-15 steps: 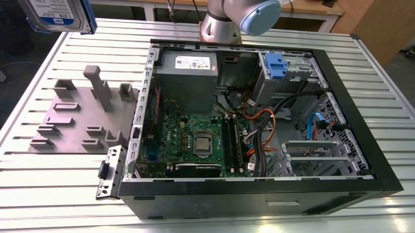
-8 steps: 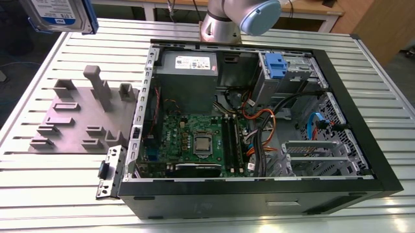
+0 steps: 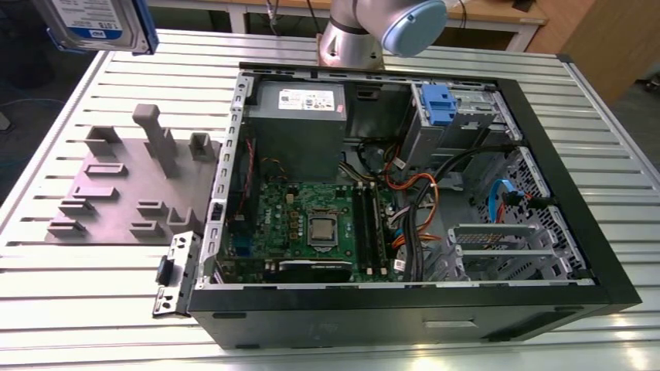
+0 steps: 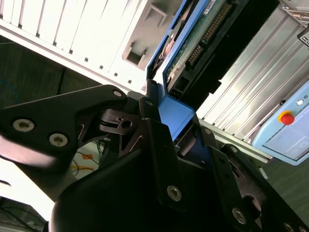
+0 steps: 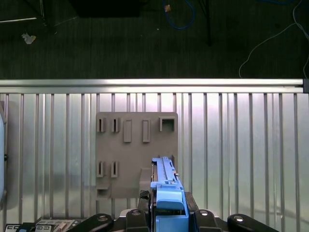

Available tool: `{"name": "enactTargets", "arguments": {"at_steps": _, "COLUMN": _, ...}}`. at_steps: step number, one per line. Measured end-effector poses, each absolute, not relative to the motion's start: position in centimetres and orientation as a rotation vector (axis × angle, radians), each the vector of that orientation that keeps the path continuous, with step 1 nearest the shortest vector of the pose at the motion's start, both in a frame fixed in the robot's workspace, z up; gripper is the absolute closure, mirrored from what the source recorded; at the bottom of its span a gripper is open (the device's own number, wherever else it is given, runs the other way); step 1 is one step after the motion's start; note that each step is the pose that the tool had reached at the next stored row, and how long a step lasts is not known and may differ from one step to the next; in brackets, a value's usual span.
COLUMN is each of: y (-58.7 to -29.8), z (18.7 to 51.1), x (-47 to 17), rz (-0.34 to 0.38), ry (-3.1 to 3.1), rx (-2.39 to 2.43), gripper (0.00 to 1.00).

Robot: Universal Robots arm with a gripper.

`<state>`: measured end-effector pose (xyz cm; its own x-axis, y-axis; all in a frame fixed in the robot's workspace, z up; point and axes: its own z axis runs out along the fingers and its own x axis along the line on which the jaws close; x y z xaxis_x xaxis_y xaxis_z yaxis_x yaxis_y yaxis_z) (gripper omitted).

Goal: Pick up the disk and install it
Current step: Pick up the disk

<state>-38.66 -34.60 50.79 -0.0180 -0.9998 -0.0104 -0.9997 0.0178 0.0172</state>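
The gripper (image 4: 176,121) holds the disk (image 4: 193,43) by one end of its blue carrier. In the second wrist view the black fingers (image 4: 150,121) press against both sides of the blue plastic, so the jaws are narrow and closed on it. The green circuit-board side of the disk and its row of connector pins face that camera. A pale blue box with a red button (image 4: 287,117) lies further off.

In the first wrist view the disk (image 5: 165,181) stands edge-on out of the gripper (image 5: 168,212). It is seen against the grey plate (image 5: 135,150), which lies on the ribbed metal table (image 5: 241,145). Dark floor (image 5: 145,38) shows beyond the table's edge.

In the exterior view the disk (image 3: 91,22) hangs in the air at the upper corner on the exterior view's left, with its white-and-blue label showing. It is clear of the table (image 3: 93,309) and well apart from the computer case (image 3: 413,309). The grey plate (image 3: 113,193), with its upright holders, lies on the table just beside the case, on the exterior view's left.

The case lies on its side with the cover off. Inside it are the grey power supply (image 3: 294,116), the green motherboard (image 3: 309,224) below that, and a bundle of cables (image 3: 413,193). A small blue clip (image 3: 438,104) sits in the drive bay at the far corner. The arm (image 3: 356,39) rises from the table behind the case
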Motion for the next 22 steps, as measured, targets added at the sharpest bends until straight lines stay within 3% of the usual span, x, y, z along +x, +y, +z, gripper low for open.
{"name": "enactTargets", "arguments": {"at_steps": 22, "y": -34.6, "z": 50.79, "x": -37.97, "rz": -0.031, "ry": -2.238, "rx": 2.198, "gripper": 0.64}}
